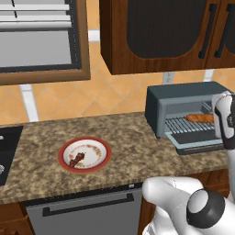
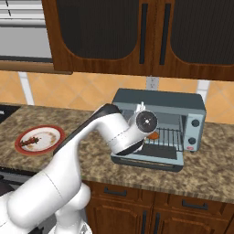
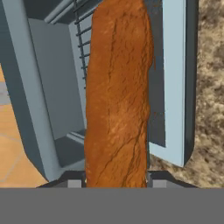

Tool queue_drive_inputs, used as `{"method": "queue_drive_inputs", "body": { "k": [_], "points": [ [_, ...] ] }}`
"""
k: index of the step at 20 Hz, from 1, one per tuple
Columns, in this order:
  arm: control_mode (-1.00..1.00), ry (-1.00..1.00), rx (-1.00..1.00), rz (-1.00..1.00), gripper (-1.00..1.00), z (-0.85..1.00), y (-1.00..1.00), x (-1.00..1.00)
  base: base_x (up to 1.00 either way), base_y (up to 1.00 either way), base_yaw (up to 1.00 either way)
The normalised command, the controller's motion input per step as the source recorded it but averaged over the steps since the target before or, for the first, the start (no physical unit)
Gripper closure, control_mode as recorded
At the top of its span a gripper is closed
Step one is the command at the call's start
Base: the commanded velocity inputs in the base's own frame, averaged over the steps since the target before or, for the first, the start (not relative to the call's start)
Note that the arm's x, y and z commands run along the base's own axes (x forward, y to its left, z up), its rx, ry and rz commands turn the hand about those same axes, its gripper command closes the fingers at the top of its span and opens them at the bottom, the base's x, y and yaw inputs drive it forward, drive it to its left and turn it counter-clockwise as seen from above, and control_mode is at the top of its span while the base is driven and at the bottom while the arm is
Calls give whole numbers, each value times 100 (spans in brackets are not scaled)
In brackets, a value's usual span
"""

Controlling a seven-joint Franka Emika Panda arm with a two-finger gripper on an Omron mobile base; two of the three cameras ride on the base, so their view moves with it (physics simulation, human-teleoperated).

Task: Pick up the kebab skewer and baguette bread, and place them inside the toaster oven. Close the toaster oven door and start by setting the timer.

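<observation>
Hand view has the baguette bread [image 3: 117,96] running up between my fingers, which seem clamped on it, its far end over the rack of the toaster oven [image 1: 183,103]. Letting go crooked could snag it on the wires. The kebab skewer [image 1: 77,159] waits on its plate [image 1: 103,161].

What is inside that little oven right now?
The bread is still in my gripper, just over the wire rack inside the oven. The arm covers only part of the inside.
</observation>
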Motion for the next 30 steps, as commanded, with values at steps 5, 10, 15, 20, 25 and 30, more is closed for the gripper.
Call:
{"method": "queue_drive_inputs", "body": {
  "k": [5, 10, 15, 20, 25, 30],
  "points": [
    [-100, 0, -8, 0, 100, -6, 0, 26, 0, 0, 0],
    [-100, 1, -9, 1, 100, -5, 0, 17, 0, 0, 0],
    [-100, 2, -7, 5, 100, -24, -3, 5, 0, 0, 0],
    [-100, 2, -1, 2, 100, -3, -12, 32, 0, 0, 0],
    [-100, 2, 0, 0, 100, -10, -8, 31, 0, 0, 0],
    [-100, 0, 0, 0, 100, -22, -4, 17, 0, 0, 0]
  ]
}}
